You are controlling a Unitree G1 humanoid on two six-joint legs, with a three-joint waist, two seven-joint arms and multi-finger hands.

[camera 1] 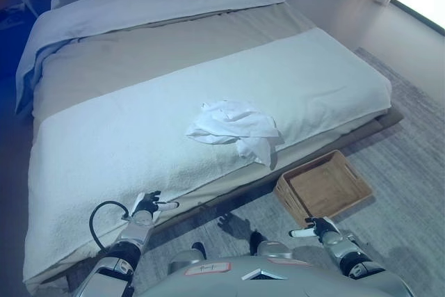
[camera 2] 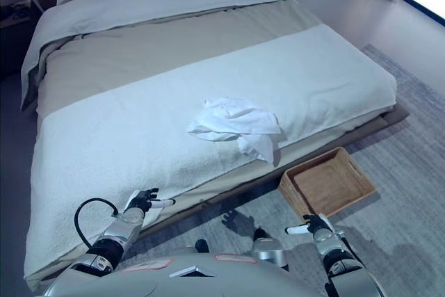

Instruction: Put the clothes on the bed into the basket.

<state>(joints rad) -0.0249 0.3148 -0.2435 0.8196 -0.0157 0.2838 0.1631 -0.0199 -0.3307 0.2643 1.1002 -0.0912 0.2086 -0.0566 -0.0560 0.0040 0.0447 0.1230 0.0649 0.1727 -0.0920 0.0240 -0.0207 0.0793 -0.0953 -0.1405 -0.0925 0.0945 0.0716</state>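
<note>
— White cloth is noted: crumpled white clothes (camera 1: pixel 233 130) are seen lying on the bed (camera 1: pixel 125 67), on the white blanket (camera 1: pixel 125 144) spread across its foot end, close to the near edge and somewhat toward the right-hand corner. One fold is seen hanging over that edge.

— Is the basket recorded?

— A woven brown basket (camera 1: pixel 323 188) is recorded on the grey rug (camera 1: pixel 410 165), on the floor just beside the near edge of the bed, below and to the right of the clothes. It is seen upright, and nothing can be made out inside it.

— And the hands?

— The left hand (camera 1: pixel 145 206) is seen at the near edge of the bed, toward its left-hand corner, over the hanging border of the white blanket. Its fingers (camera 1: pixel 167 206) are held straight and spread; nothing is grasped. Whether the blanket is touched cannot be told.

— The right hand?

— The right hand (camera 2: pixel 314 227) is seen low above the rug, near the basket's front corner and apart from it. Its fingers are relaxed, one white-tipped finger pointing left; nothing is held. Both hands are well apart from the clothes.
</note>
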